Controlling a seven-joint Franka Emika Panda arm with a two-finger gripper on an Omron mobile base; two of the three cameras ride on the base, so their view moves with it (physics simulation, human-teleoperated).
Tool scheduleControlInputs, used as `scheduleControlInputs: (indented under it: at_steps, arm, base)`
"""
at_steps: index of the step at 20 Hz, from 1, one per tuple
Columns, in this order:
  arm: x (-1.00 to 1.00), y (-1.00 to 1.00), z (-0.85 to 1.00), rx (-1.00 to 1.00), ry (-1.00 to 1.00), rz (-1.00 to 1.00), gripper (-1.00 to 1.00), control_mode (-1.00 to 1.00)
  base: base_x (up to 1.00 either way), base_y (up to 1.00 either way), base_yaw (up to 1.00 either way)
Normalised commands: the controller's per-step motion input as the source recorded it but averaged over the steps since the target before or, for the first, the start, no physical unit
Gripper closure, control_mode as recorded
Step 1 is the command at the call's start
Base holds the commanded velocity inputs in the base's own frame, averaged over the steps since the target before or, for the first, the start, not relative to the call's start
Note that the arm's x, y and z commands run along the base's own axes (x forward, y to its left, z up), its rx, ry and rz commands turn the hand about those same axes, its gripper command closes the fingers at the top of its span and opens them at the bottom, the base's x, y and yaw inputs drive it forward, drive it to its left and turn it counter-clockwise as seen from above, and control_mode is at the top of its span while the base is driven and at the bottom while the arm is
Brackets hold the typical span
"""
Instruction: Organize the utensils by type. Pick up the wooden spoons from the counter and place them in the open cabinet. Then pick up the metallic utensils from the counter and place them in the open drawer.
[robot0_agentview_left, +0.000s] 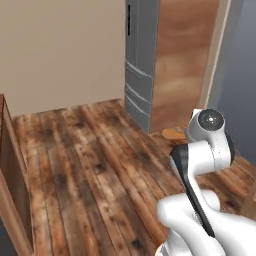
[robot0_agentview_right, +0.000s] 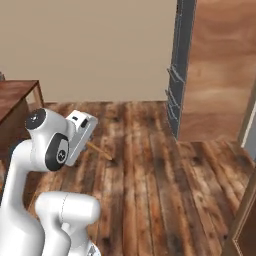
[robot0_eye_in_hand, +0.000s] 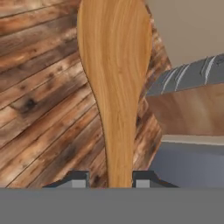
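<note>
My gripper (robot0_eye_in_hand: 111, 179) is shut on the wooden spoon (robot0_eye_in_hand: 114, 78). In the hand view its light tan handle runs up from between the two dark fingertips (robot0_eye_in_hand: 78, 178) and widens into the bowl. In the left base view the spoon's bowl (robot0_agentview_left: 172, 133) peeks out from behind the white arm. In the right base view the spoon (robot0_agentview_right: 101, 152) sticks out as a thin stick from the hand, held above the plank floor. The metallic utensils and the drawer are out of view.
A dark wood plank floor (robot0_agentview_left: 90, 165) spreads ahead. A tall grey unit with drawer fronts (robot0_agentview_left: 141, 60) and a brown wood panel (robot0_agentview_left: 185, 65) stand at the back right against a beige wall. A brown wooden panel (robot0_agentview_left: 10, 175) stands left; a dark brown tabletop (robot0_agentview_right: 17, 97) is nearby.
</note>
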Motion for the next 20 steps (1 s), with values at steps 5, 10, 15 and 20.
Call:
scheduleControlInputs:
  at_steps: [5,10,15,20]
  arm:
    - [0.0,0.0,0.0,0.0,0.0,0.0,1.0,1.0]
    - [0.0,0.0,0.0,0.0,0.0,0.0,1.0,1.0]
    - [0.0,0.0,0.0,0.0,0.0,0.0,1.0,1.0]
    - [0.0,0.0,0.0,0.0,0.0,0.0,1.0,1.0]
  base:
    - [0.27,0.02,0.69]
    - [0.35,0.01,0.7]
    - [0.54,0.02,0.68]
    - [0.67,0.01,0.65]
